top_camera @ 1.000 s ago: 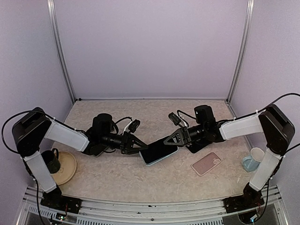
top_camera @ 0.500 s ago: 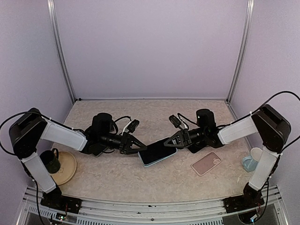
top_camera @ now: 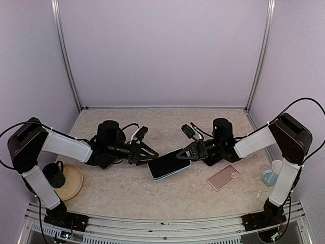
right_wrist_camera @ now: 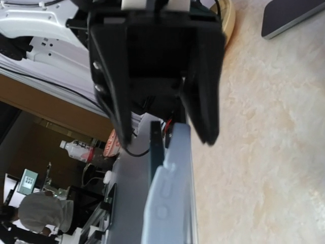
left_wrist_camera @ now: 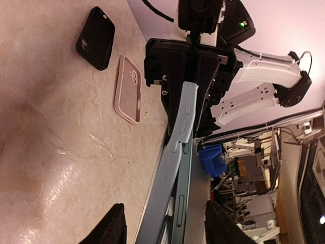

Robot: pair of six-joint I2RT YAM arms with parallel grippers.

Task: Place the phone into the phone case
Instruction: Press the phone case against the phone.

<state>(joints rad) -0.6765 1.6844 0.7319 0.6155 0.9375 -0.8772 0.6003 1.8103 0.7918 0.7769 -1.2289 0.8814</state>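
Observation:
The phone (top_camera: 163,163), dark-screened, lies partly in a light blue phone case (top_camera: 172,174) and is held tilted just above the table centre. In the left wrist view the blue case (left_wrist_camera: 172,168) runs edge-on beside the teal phone edge (left_wrist_camera: 184,203), split apart from it at the near end. My left gripper (top_camera: 147,153) straddles the phone's left end with its jaws spread (left_wrist_camera: 165,206). My right gripper (top_camera: 182,154) is closed on the right end of the case. In the right wrist view the case (right_wrist_camera: 175,193) and phone edge (right_wrist_camera: 155,147) show.
A pink case (top_camera: 223,177) lies right of centre, with a black case (left_wrist_camera: 96,38) behind it. A dark flat device (right_wrist_camera: 292,15) lies under my left arm. A dark mug (top_camera: 55,174) stands on a beige plate (top_camera: 75,185) at the left. A pale cup (top_camera: 274,173) stands at the right.
The phone and case have barely moved. My left gripper has drawn back left a little, its jaws spread.

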